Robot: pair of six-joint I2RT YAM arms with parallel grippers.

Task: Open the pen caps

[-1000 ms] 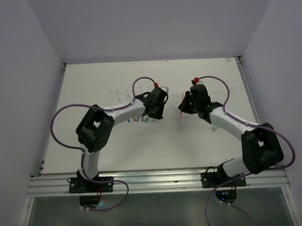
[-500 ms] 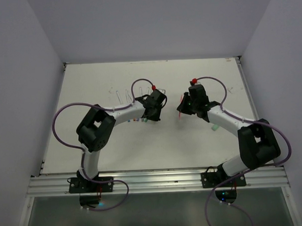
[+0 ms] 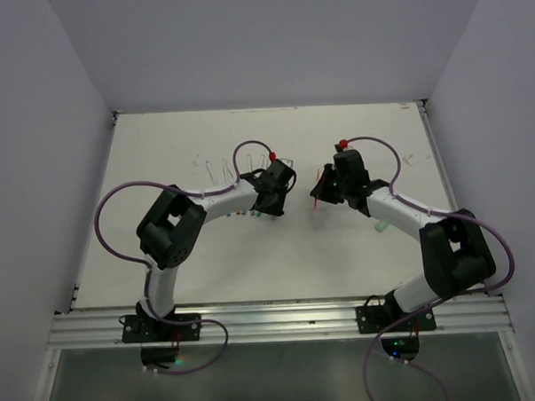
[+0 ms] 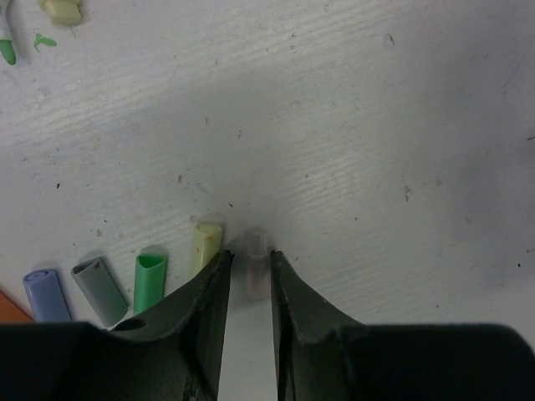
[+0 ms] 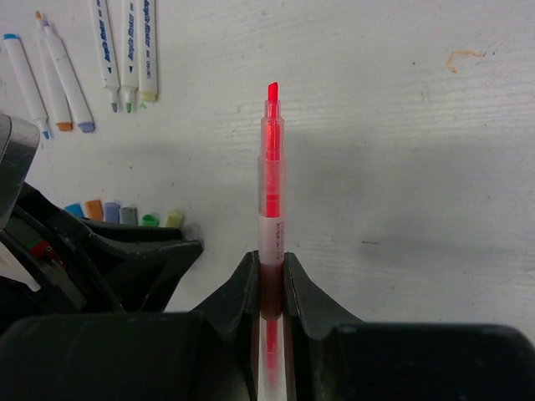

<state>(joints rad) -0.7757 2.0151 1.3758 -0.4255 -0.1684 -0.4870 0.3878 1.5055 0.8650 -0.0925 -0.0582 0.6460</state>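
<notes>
**Clerk:** Entry one, left side?

**Me:** My left gripper (image 4: 249,257) is opening its fingers around a short clear plastic cap (image 4: 255,241). It lies on the scuffed white table (image 4: 376,125), just beside the yellowish end of a row of short coloured plastic caps (image 4: 150,282).

**Clerk:** Entry two, right side?

**Me:** My right gripper (image 5: 269,259) has its fingers clamped on a red-pink highlighter pen with a see-through barrel (image 5: 271,167). The chisel tip is bare and points away from me.

**Clerk:** Changes in the last second?

**Me:** The right gripper has drifted slightly toward the left one, and its elbow has folded in. The left gripper has barely shifted. The pen is gripped, the clear cap is let go and they are well apart, so I judge this pen opened. What remains is probably to draw the left gripper away from the cap.

**Clerk:** Differences between the views?

**Me:**
- **Overhead:** The two grippers sit near each other without touching, and the pen is only a red sliver. The clear cap cannot be made out there.
- **Left wrist:** This view alone shows the clear cap, next to the blue, grey, green and yellowish caps.
- **Right wrist:** This view alone shows the bare tip and a longer run of six caps. It also shows the long white pen barrels (image 5: 125,50) lying farther off, with their coloured tips uncovered.
</notes>
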